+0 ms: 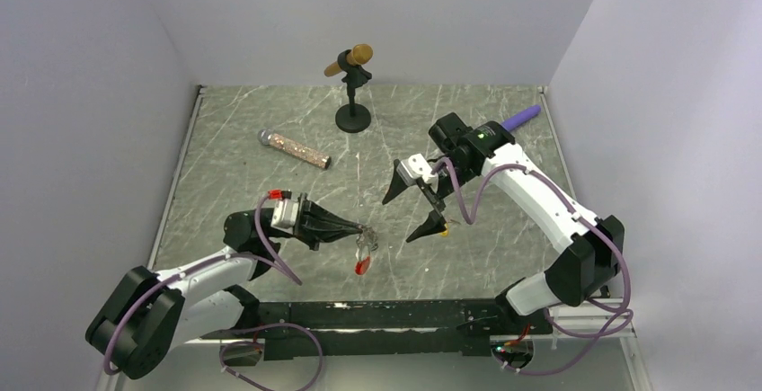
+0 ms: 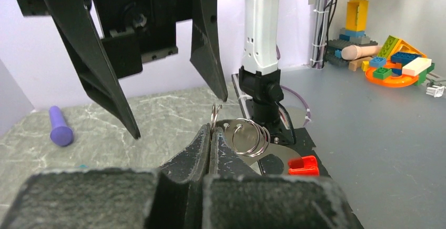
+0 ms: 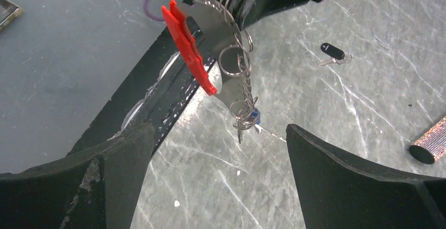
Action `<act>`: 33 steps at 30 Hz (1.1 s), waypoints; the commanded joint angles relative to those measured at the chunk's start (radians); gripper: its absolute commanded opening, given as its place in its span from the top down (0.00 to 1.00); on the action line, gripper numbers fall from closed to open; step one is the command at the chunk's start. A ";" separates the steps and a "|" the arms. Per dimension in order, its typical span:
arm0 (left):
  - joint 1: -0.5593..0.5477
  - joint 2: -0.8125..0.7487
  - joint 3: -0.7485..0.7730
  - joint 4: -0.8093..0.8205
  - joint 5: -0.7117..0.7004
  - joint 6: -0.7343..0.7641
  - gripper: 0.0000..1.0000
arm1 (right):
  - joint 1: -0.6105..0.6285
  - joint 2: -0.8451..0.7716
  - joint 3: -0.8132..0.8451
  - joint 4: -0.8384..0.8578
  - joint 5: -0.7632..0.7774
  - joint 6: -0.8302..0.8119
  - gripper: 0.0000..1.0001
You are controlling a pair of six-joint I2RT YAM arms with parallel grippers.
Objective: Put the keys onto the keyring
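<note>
The keyring is pinched tight in the left gripper; the right gripper is wide open, empty.
It hangs near the table's front edge; black key lies apart.

No text, label, brand, number or sign is readable in any view. Any marking on the keyring or the black key is too small to tell.
</note>
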State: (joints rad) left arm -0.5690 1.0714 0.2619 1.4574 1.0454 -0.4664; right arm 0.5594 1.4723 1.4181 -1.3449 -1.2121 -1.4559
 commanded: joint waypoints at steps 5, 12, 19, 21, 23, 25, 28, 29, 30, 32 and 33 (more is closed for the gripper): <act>0.021 -0.029 0.087 -0.064 0.009 -0.022 1.00 | -0.003 -0.072 -0.056 0.288 0.068 0.320 0.00; 0.025 -0.237 0.186 -0.816 -0.190 0.259 1.00 | -0.056 -0.039 -0.052 0.373 0.151 0.547 0.00; 0.025 -0.337 0.295 -1.247 -0.327 0.370 1.00 | -0.159 -0.155 -0.138 0.633 0.464 0.773 0.00; 0.026 -0.344 0.323 -1.332 -0.343 0.430 1.00 | -0.189 -0.152 -0.167 0.712 0.568 0.887 0.00; 0.025 -0.350 0.354 -1.410 -0.357 0.520 1.00 | -0.228 -0.122 -0.194 0.709 0.464 0.915 0.00; 0.025 -0.359 0.398 -1.509 -0.367 0.624 1.00 | -0.237 -0.070 -0.170 0.559 0.325 0.792 0.04; 0.025 -0.370 0.440 -1.603 -0.390 0.741 1.00 | -0.238 -0.111 -0.217 0.555 0.326 0.687 0.07; 0.024 -0.372 0.448 -1.620 -0.396 0.771 1.00 | -0.238 -0.146 -0.252 0.586 0.367 0.669 0.07; 0.026 -0.373 0.450 -1.629 -0.401 0.793 1.00 | -0.241 -0.174 -0.286 0.605 0.408 0.650 0.06; 0.025 -0.377 0.439 -1.623 -0.405 0.813 1.00 | -0.249 -0.211 -0.325 0.574 0.448 0.586 0.07; 0.025 -0.380 0.427 -1.611 -0.402 0.814 1.00 | -0.260 -0.223 -0.339 0.550 0.442 0.562 0.09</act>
State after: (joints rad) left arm -0.5480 0.7128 0.6666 -0.1112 0.6651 0.2218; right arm 0.3180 1.3441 1.1233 -0.7597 -0.8066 -0.7616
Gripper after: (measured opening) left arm 0.013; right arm 0.931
